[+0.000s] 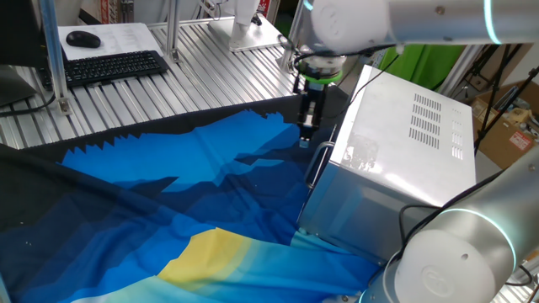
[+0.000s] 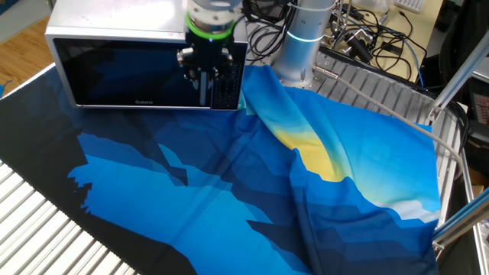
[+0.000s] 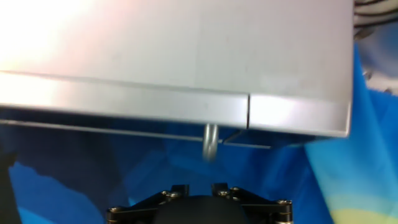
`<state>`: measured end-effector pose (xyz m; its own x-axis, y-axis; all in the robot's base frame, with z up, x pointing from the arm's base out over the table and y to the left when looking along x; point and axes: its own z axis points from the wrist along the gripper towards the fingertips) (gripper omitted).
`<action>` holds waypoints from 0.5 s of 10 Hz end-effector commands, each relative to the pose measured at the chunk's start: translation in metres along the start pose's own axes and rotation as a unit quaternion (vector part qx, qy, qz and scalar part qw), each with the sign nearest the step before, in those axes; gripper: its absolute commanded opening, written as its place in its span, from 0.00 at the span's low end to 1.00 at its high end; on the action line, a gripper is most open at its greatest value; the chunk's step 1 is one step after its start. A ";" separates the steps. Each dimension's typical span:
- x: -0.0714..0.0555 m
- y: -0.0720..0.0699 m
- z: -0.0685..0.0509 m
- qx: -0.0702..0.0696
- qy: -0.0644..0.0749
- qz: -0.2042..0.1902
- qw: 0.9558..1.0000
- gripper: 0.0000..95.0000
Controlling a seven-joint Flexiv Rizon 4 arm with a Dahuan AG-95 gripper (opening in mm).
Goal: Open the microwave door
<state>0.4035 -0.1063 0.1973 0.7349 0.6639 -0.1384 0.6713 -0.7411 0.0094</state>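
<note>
Hanging at upper centre, tool [image 1: 306,128] points down just beside door handle [image 1: 317,164]; jaw state unclear, pinching nothing I can see; microwave [image 1: 404,160] heavy, rigid, at right on counter; door [image 2: 130,72] stiff, hinged; hook the slim, slippery bar.

A blue-and-yellow cloth [image 2: 229,183] covers the table — keyboard [image 1: 114,66] and mouse [image 1: 82,39] behind.

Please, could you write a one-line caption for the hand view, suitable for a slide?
Looking down past the claw at the microwave, with the silver bar handle of its door just ahead.
</note>
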 end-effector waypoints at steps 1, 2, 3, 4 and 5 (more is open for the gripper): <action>-0.005 -0.001 -0.002 -0.018 -0.018 0.023 0.999 0.20; -0.008 -0.001 -0.003 -0.021 -0.022 0.026 0.999 0.20; -0.012 -0.001 -0.005 -0.024 -0.024 0.025 0.999 0.20; -0.014 -0.002 -0.005 -0.024 -0.025 0.024 0.999 0.20; -0.018 -0.002 -0.006 -0.026 -0.027 0.024 0.999 0.20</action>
<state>0.3912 -0.1157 0.2047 0.7630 0.6169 -0.1933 0.6381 -0.7666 0.0718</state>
